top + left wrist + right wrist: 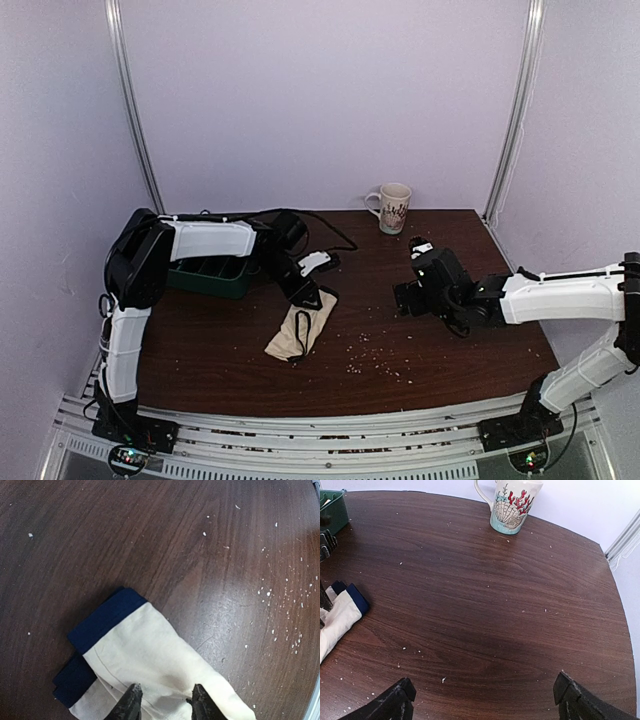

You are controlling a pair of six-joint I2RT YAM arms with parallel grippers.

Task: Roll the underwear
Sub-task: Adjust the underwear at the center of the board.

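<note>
One underwear (303, 328), cream with a navy band, lies left of the table's (450, 340) middle. Only your left gripper (166, 702) is on it, and you cannot tell whether its narrowed fingers pinch the cloth. Your right gripper (485, 700) hangs wide open, well apart; around lie one mug (512, 505), one green bin (210, 275) and scattered crumbs (280, 610).

Left claw (166, 689) lowered, jaws narrowed, perhaps gripping; right claw (485, 681) hovers, jaws spread wide.
</note>
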